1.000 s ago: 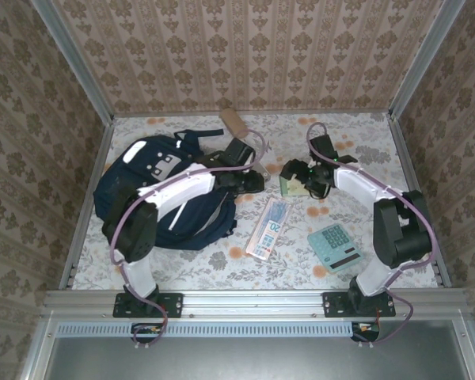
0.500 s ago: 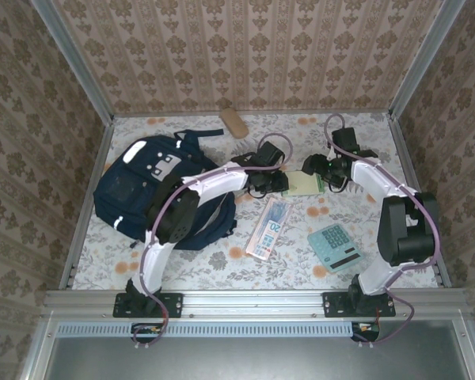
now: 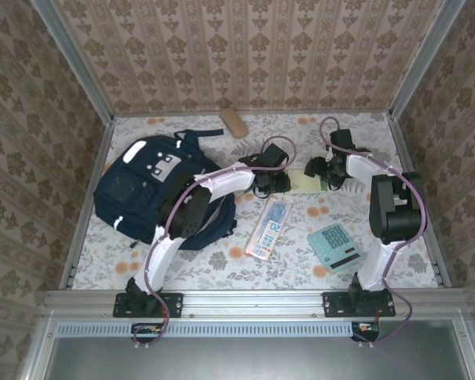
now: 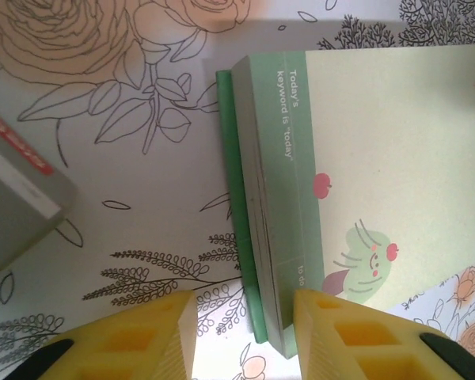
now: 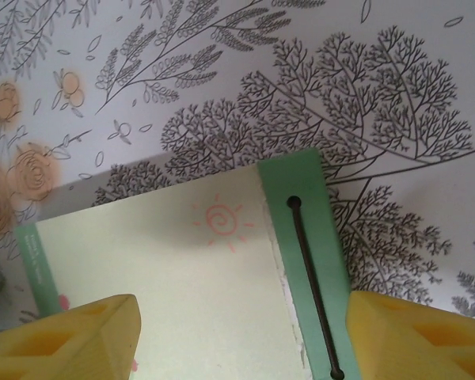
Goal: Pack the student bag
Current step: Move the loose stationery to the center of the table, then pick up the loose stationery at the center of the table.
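Observation:
The student bag, navy with white patches, lies at the table's left. A pale green notepad lies flat at centre between both grippers. My left gripper reaches across to the pad's left edge. In the left wrist view the notepad's dark green edge lies between the yellow fingers of the left gripper, which stand apart. My right gripper hovers at the pad's right end. The right gripper is part open over the notepad's bound top strip.
A long clear pencil pouch lies in front of the notepad, and its grey end is near the left fingers. A teal calculator sits front right. A brown block lies by the back wall.
My left gripper has swung right from the bag to the notepad's left edge. The right gripper has drawn back to the right and its jaws have narrowed. The notepad now lies flat.

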Controlling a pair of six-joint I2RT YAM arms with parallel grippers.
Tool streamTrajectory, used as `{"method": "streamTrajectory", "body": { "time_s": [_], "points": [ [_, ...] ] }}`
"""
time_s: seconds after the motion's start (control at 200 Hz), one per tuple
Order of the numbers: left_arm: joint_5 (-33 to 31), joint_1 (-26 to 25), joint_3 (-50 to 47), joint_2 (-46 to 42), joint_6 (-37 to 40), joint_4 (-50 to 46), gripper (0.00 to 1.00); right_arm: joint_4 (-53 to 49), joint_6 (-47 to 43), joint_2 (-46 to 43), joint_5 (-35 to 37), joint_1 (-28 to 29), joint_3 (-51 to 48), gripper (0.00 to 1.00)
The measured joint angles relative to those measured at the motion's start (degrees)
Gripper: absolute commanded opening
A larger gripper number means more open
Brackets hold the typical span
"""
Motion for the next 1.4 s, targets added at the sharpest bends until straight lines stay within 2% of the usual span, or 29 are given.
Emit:
{"method": "streamTrajectory", "body": {
  "time_s": [0.425, 0.71, 0.88, 1.105, 1.4],
  "points": [
    [2.03, 0.00, -1.49, -0.90, 1.09, 3.93, 0.42, 0.42, -0.61, 0.09, 1.14, -1.70, 0.28, 0.71],
    [2.73, 0.46, 0.11, -0.79, 1.42, 3.39, 0.42, 0.48, -1.55, 1.03, 0.94, -2.10, 0.28, 0.71],
    [3.76, 0.81, 1.97, 2.43, 1.40, 3.04, 0.38, 0.44, -1.88, 3.02, -0.33, -2.10, 0.76, 0.70],
    [4.72, 1.18, 4.28, 3.85, 1.22, 1.97, 0.16, 0.76, -2.08, 4.33, -3.80, -2.38, 1.66, 0.68],
    [5.35, 2.32, 4.87, 3.85, 1.22, 0.26, 0.15, 6.32, -1.60, 2.12, -12.98, -3.87, -3.15, 0.66]
  ]
}}
